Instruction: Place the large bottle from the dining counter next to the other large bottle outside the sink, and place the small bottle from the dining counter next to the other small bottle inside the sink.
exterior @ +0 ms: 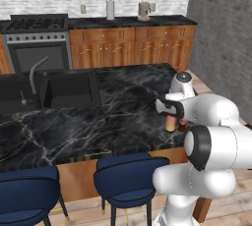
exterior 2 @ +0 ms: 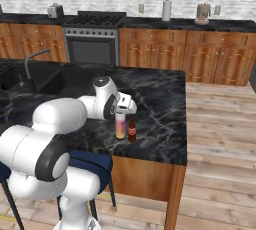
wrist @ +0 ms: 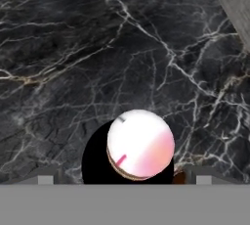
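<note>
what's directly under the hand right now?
The large bottle stands upright on the dining counter under the open hand, its pale cap showing from above. The small bottle stands beside it. The hand covers the large bottle's top in the base views.

Tool [exterior 2: 121, 115] above large bottle [exterior 2: 120, 126]

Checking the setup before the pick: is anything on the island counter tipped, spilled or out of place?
Nothing stands out. The pale bottle and the small brown bottle both stand upright, side by side near the counter's front edge, with no spill around them.
</note>
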